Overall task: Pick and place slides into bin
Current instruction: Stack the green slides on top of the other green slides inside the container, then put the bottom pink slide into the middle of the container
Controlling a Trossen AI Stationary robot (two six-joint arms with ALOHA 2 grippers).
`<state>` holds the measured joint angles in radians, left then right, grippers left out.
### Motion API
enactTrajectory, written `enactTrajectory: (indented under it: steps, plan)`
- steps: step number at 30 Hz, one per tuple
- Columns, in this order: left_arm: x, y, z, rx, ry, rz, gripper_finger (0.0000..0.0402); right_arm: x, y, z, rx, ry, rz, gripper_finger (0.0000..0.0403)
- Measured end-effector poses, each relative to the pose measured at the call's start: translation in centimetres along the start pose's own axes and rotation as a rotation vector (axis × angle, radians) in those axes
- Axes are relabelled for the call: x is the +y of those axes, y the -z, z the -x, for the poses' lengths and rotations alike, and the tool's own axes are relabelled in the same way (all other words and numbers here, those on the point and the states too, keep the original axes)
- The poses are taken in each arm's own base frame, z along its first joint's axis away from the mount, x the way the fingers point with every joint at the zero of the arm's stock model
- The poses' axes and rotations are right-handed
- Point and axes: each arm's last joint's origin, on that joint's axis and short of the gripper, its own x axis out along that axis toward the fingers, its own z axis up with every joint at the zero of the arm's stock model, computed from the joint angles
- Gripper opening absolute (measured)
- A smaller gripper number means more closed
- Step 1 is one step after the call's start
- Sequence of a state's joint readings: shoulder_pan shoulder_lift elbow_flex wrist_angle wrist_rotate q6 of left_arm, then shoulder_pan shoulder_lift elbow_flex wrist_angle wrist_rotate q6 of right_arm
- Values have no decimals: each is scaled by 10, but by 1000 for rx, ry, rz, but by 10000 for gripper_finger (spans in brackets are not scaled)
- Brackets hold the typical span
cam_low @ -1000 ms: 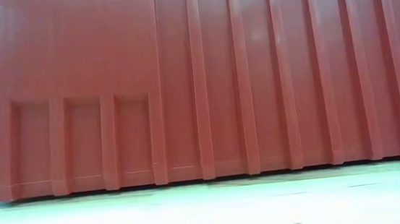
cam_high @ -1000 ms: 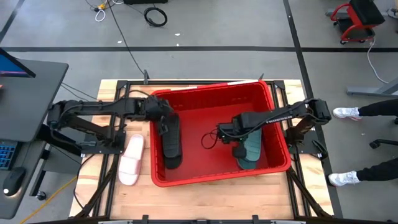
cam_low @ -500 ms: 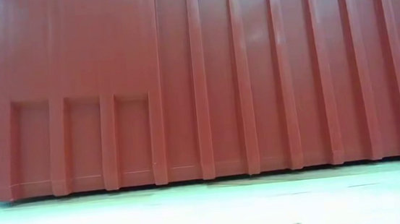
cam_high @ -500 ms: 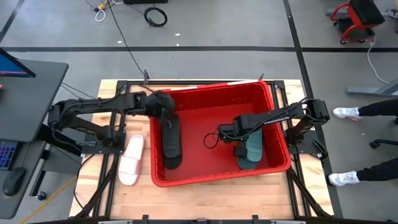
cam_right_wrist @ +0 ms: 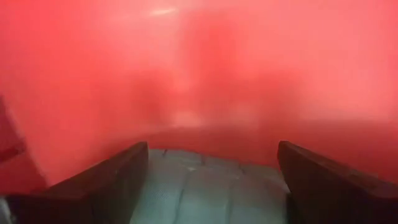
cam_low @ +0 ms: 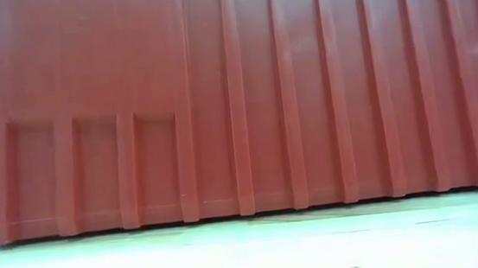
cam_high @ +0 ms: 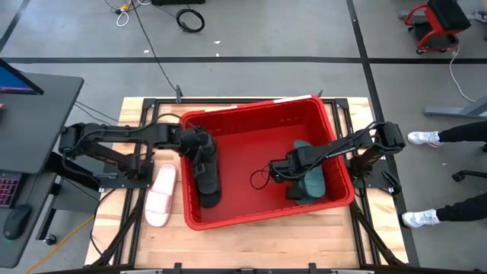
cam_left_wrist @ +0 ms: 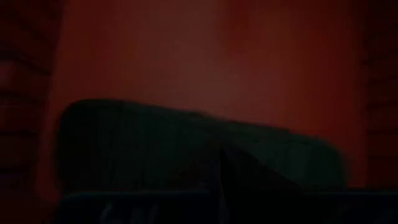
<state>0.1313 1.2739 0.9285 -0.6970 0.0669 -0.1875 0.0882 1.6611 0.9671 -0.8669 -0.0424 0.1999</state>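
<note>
The red bin (cam_high: 251, 113) stands mid-table, and its near wall (cam_low: 237, 108) fills the low view. A black slide (cam_high: 209, 183) lies inside along the left wall. My left gripper (cam_high: 201, 152) slants down at the slide's middle, shut; its wrist view shows the black slide (cam_left_wrist: 155, 143) just past the gripper (cam_left_wrist: 221, 180). A dark teal slide (cam_high: 312, 179) lies by the bin's right wall. My right gripper (cam_high: 293, 175) points down over it, open. In its wrist view this gripper (cam_right_wrist: 211, 146) has the teal slide (cam_right_wrist: 205, 186) between its fingers. A white slide (cam_high: 160, 196) rests flat on the table left of the bin. My left gripper's shut fingers (cam_left_wrist: 249, 186) are right at the black slide's middle, slanting down from the far left; the dark wrist view does not show whether they touch it. My right gripper's fingers (cam_right_wrist: 118, 180) stand on either side of the teal slide, across it; whether they touch its sides I cannot tell.
A dark cable loop (cam_high: 259, 176) hangs by the right gripper inside the bin. The arms' metal frames (cam_high: 122, 164) flank the bin on the wooden table. A person's feet (cam_high: 422, 138) show beyond the right edge, a desk (cam_high: 30, 114) at the left.
My right gripper has sunk toward the teal slide, staying open, and more of the slide's far end shows now. My left gripper has turned at the wrist over the black slide, staying shut. The bin's far right corner has swung slightly toward the table's left.
</note>
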Motion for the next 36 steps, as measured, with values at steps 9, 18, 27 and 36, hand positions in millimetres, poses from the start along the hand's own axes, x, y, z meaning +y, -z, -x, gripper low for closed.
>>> enactTrajectory:
  steps: [9, 18, 27, 36]
  plan:
    - [32, -14, 20, -6, -116, -73, 15, -1, -15, 28, -31, 60, 21, 366]
    - [14, -60, 73, -245, -88, -102, 15, -7, -62, 95, -401, 106, 40, 366]
    - [-41, -90, 182, -495, 178, -53, 26, -18, -53, 141, -768, 95, 0, 366]
    - [-74, -36, 224, -58, 282, 416, 116, -20, -40, 165, -1000, 150, 100, 366]
